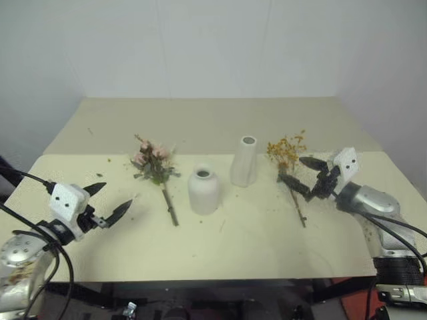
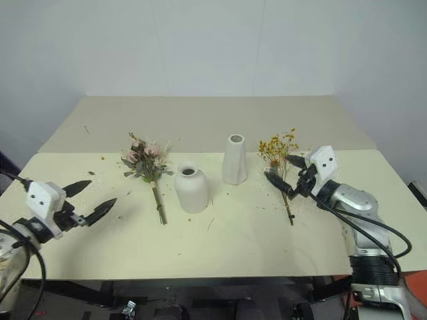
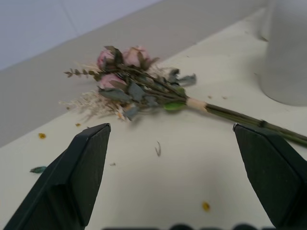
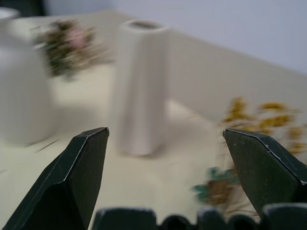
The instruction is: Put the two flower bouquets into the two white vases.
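Left wrist view shows the rose bouquet (image 3: 139, 84), light and fragile; better to take its stiff stem (image 3: 249, 122). Both hands are released.

Soft, even light, faint shadows. The right wrist view blurs the tall vase (image 4: 142, 86); head views stay sharp.
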### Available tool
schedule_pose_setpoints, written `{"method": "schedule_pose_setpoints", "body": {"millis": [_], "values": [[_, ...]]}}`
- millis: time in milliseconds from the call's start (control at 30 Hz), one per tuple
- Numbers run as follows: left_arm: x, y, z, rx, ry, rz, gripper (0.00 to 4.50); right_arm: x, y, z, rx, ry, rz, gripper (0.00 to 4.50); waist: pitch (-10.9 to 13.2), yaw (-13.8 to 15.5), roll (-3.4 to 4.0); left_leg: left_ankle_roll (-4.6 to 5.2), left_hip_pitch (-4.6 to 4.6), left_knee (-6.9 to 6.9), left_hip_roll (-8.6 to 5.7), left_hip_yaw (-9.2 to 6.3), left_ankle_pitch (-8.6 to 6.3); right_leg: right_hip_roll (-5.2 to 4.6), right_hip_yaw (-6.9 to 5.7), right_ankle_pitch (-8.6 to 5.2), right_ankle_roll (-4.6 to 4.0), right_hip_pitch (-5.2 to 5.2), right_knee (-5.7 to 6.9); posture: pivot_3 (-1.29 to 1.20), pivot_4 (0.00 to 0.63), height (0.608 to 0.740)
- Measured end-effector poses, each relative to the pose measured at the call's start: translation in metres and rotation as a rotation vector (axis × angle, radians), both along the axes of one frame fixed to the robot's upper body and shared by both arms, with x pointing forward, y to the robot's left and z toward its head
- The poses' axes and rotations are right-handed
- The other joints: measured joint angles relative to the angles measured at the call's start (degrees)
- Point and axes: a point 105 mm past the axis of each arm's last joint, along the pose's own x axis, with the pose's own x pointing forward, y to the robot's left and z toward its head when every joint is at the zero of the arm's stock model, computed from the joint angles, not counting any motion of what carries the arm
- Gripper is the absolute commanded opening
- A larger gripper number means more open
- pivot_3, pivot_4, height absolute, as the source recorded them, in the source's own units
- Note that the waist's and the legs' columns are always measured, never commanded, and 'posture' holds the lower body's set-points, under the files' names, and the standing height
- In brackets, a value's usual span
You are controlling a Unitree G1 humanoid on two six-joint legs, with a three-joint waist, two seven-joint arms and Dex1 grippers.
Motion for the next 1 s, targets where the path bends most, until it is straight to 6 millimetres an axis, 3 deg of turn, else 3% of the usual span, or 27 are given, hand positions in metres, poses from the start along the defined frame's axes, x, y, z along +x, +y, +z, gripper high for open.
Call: {"method": "schedule_pose_setpoints", "body": {"millis": [167,367,600,767,1000], "values": [[-0.015,0.013,0.007,0.012,0.018,0.030,4.47,-0.008,0.012,-0.007,-0.032,0.056,0.053,4.50,0.0,-0.1,-0.01,0.00,-0.01,-0.01,0.00,0.01,0.00,-0.01,0.00,-0.10,-0.17,-0.04,0.03,0.00,0.150,0.740],[-0.032,-0.013,0.010,-0.010,0.074,-0.074,4.47,-0.012,0.013,-0.005,-0.060,0.091,0.041,4.50,0.1,0.5,-0.07,-0.01,-0.06,0.01,0.00,0.01,0.00,-0.02,-0.03,-0.04,-0.05,-0.07,0.02,0.00,0.150,0.740],[-0.021,-0.021,0.026,-0.006,0.029,-0.109,4.47,-0.011,0.005,-0.006,-0.099,0.110,0.017,4.50,0.1,0.7,-0.13,-0.01,-0.03,0.08,-0.02,0.03,0.00,-0.03,-0.02,-0.15,-0.26,-0.01,0.03,0.00,0.150,0.740],[-0.012,-0.028,0.022,-0.009,0.070,-0.161,4.47,-0.012,-0.003,-0.008,-0.131,0.210,-0.016,4.50,0.2,0.5,-0.18,0.00,-0.11,0.07,0.01,0.00,0.00,0.02,-0.05,0.02,0.05,-0.11,0.05,0.00,0.150,0.740],[0.011,-0.050,0.075,0.050,-0.019,-0.330,4.47,0.009,-0.001,0.028,-0.196,0.289,-0.135,4.50,0.6,0.5,-0.16,0.00,-0.12,0.19,0.00,0.00,0.00,0.02,-0.05,0.03,0.03,-0.09,0.12,0.00,0.150,0.740]]}}
